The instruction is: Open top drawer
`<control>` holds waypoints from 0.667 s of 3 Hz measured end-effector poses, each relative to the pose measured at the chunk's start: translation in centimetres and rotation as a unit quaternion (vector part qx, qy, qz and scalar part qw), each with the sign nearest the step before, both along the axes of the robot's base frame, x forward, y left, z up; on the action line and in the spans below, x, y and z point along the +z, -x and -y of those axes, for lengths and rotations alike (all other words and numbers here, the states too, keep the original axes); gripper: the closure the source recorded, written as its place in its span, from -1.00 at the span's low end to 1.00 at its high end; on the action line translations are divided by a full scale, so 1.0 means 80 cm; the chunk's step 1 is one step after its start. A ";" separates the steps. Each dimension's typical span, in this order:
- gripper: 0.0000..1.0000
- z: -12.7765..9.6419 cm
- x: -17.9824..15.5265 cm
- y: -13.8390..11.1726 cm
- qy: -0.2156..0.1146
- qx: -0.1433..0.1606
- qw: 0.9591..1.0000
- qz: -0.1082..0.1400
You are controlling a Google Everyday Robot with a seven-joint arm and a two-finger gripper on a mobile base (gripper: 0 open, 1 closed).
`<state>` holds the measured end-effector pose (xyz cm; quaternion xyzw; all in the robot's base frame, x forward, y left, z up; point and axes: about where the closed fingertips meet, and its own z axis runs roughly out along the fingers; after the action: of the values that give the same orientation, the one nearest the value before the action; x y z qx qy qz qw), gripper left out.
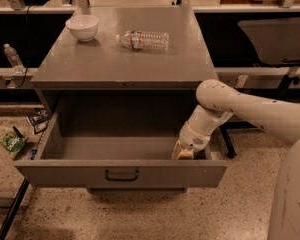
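Jaws: you cannot tell whether they are open or closed. Your gripper [183,152] sits low inside the top drawer [65,171], at its front right corner, just behind the front panel.
Handle [122,174]: left of the jaws, on the panel's near face.
Drawer: stands well out of the cabinet.
Cabinet top [100,64]: above and beyond the jaws. A plastic bottle [142,39] lies on it, with a white bowl [82,27] further left.

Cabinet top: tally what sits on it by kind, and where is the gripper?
Bowl: 1
Plastic bottle: 1
Total: 2
Gripper: inside the open top drawer, at its front right corner.
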<state>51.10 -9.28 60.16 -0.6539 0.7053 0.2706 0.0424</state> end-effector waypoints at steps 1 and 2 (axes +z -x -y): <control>1.00 0.004 0.000 0.018 0.008 -0.012 1.000 -0.022; 1.00 0.006 0.026 0.005 0.005 -0.025 1.000 0.009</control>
<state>50.68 -9.72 62.21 -0.6383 0.7225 0.2604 0.0521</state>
